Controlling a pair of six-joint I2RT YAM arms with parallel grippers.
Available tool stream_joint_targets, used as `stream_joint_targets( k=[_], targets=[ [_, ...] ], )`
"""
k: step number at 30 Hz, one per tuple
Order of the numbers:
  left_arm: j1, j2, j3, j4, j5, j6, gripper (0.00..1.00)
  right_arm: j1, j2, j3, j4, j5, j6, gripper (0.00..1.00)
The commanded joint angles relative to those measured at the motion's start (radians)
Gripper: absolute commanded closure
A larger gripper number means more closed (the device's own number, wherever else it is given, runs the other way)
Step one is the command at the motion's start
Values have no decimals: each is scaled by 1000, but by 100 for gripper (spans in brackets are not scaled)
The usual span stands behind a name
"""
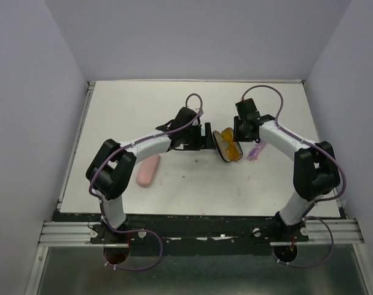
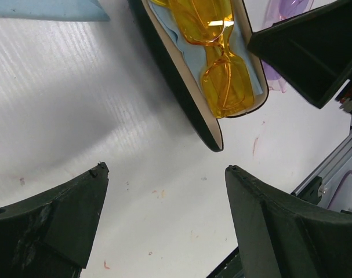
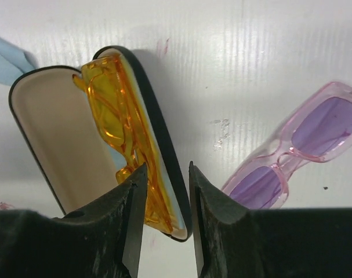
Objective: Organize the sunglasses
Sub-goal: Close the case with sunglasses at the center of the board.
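Just short of the black case (image 3: 48, 127), the left pincer (image 2: 165, 168) hung with its fingers (image 2: 54, 226) spread wide, nothing between them but bare bench (image 2: 77, 104). Over the case's opposite long side, the right pincer (image 3: 167, 165) held its jaws narrow, straddling the rim of the case's filled half and one end of the orange sunglasses (image 3: 115, 116). Whether they actually pinched that rim or only hovered above it could not be told (the wrist view looked down past the fingertips, and rim and glasses filled the gap).

The case lay open on the bench, one cream-lined half empty. The orange sunglasses sat folded inside the other half, resting on a light blue cloth (image 2: 184, 58) that covered its floor.

The pink-purple sunglasses (image 3: 303, 145) lay on the bench just beside the case but outside it, on the side away from the left pincer, close under the right pincer. A second light blue cloth (image 2: 42, 8) lay on the bench just beyond the case's empty half, only its corner in view. A closed pink case (image 1: 148, 170) rested well apart from the black case, on the left pincer's side, near that arm's elbow.
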Motion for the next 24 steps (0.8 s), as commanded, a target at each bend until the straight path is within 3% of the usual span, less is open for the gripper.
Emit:
stream_joint_targets(
  k=[1, 24],
  targets=[
    [-13, 24, 57, -21, 6, 10, 9, -9, -7, -29, 65, -101, -18, 60],
    [-22, 45, 99, -61, 8, 28, 14, -53, 17, -120, 166, -257, -20, 89]
  ],
)
